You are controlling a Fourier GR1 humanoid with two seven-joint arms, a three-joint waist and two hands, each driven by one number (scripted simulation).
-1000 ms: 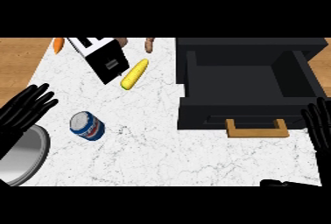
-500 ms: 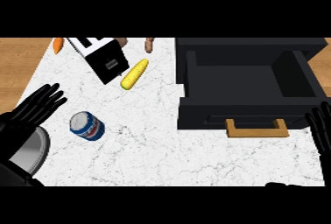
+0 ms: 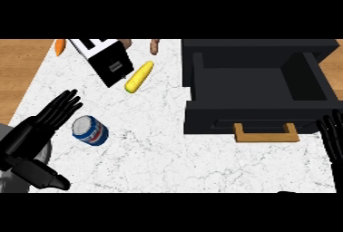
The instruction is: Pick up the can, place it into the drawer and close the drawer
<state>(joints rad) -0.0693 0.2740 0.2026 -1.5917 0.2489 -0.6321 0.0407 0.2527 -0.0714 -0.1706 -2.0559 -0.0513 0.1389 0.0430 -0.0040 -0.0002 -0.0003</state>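
Since a moment ago, the left hand (image 3: 41, 128) has pushed farther and rightward across the counter (image 3: 154, 149), its straight, spread fingers now just left of the blue can (image 3: 90, 130). That can stands upright on the marble, well apart from the open drawer (image 3: 258, 88) at right. At the right edge the right hand (image 3: 331, 138) rests open, so the left is plainly the nearer.
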